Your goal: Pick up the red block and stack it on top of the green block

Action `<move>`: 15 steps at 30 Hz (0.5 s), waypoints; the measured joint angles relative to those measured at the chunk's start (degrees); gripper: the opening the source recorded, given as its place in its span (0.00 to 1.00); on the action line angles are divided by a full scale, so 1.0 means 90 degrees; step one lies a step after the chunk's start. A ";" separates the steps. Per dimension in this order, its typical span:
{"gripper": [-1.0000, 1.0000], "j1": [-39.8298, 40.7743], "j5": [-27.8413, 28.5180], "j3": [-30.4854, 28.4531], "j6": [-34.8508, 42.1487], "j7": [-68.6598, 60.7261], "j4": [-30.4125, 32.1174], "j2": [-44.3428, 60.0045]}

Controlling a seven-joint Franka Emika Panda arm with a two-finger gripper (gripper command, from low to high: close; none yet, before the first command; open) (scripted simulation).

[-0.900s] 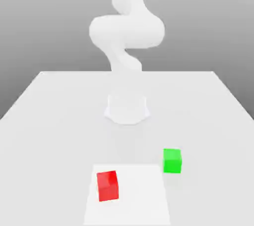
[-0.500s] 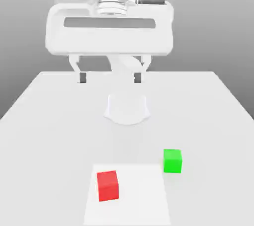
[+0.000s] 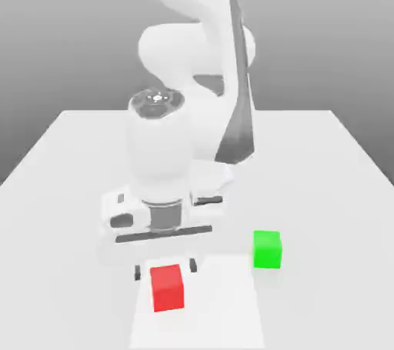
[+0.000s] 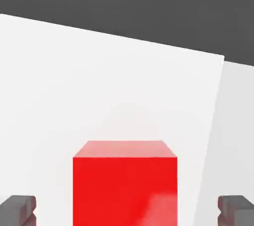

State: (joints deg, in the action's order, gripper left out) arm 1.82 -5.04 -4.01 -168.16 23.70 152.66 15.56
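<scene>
The red block (image 3: 168,288) rests on a brighter white square patch (image 3: 231,310) near the table's front, and it looms large in the hand view (image 4: 125,183). My gripper (image 3: 165,269) hangs open just above and behind it, one dark fingertip on each side; the fingertips (image 4: 17,209) stand apart from the cube's faces. The green block (image 3: 267,249) sits on the table toward the exterior view's right of the red one, beside the patch's far corner.
The white table (image 3: 69,179) stretches back to the arm's round base, which my own arm partly hides. The table's far edge (image 3: 308,112) meets a grey backdrop. A grey strip lies beyond the patch in the hand view.
The hand has come down from high above the table's middle to just over the red block, fingers open on either side. Neither block has moved.
</scene>
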 joint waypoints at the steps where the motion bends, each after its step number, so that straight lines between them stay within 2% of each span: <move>1: 0.00 0.0000 0.0000 0.0000 0.0000 0.0000 0.0000 0.0000; 7: 0.00 0.0023 0.0003 0.0024 -0.0024 0.0003 -0.0004 0.0034; 12: 0.00 -0.0060 0.0351 -0.0138 0.0816 0.0259 0.0146 -0.0961; 15: 0.00 -0.0463 0.0275 0.0131 0.1168 0.0331 0.0451 -0.1623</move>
State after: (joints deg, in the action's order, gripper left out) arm -2.34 -2.56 -2.83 -157.64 26.68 156.72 0.95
